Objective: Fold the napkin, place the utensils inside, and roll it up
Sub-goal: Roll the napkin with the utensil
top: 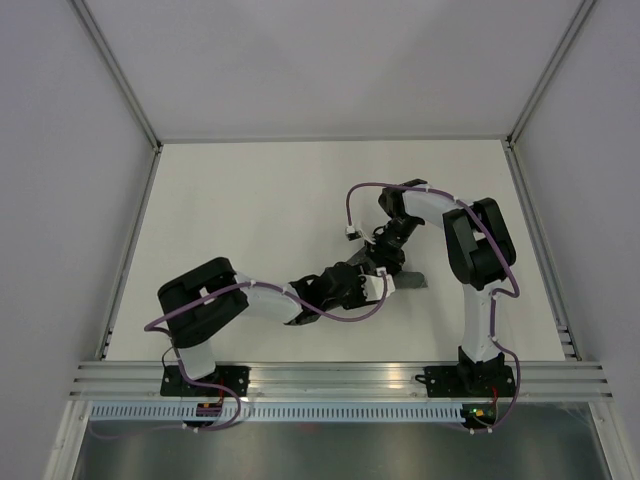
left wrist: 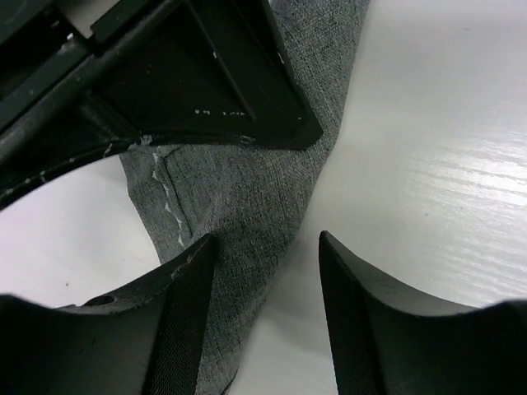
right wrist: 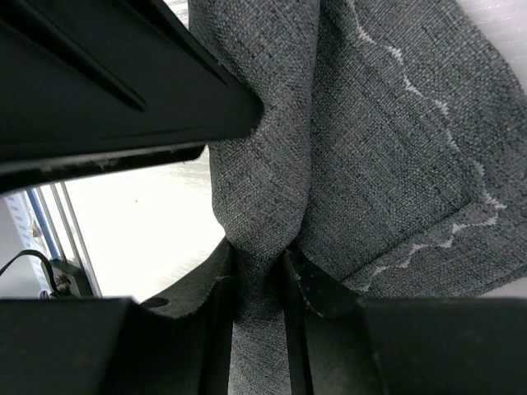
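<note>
The dark grey napkin (top: 408, 283) is bunched into a narrow roll, mostly hidden under both grippers in the top view. My right gripper (right wrist: 259, 255) is shut on a thick fold of the napkin (right wrist: 387, 148), whose pale stitched line shows at the right. My left gripper (left wrist: 265, 247) is open just above the table. The napkin roll (left wrist: 239, 197) runs along its left finger (left wrist: 185, 288) and partly into the gap. In the top view the left gripper (top: 365, 282) and right gripper (top: 385, 262) nearly touch. The pink utensil is hidden or out of view.
The right gripper's black body (left wrist: 206, 74) fills the upper left of the left wrist view. The left gripper's body (right wrist: 107, 90) fills the upper left of the right wrist view. White table (top: 250, 220) around; metal rail (top: 340, 378) at the near edge.
</note>
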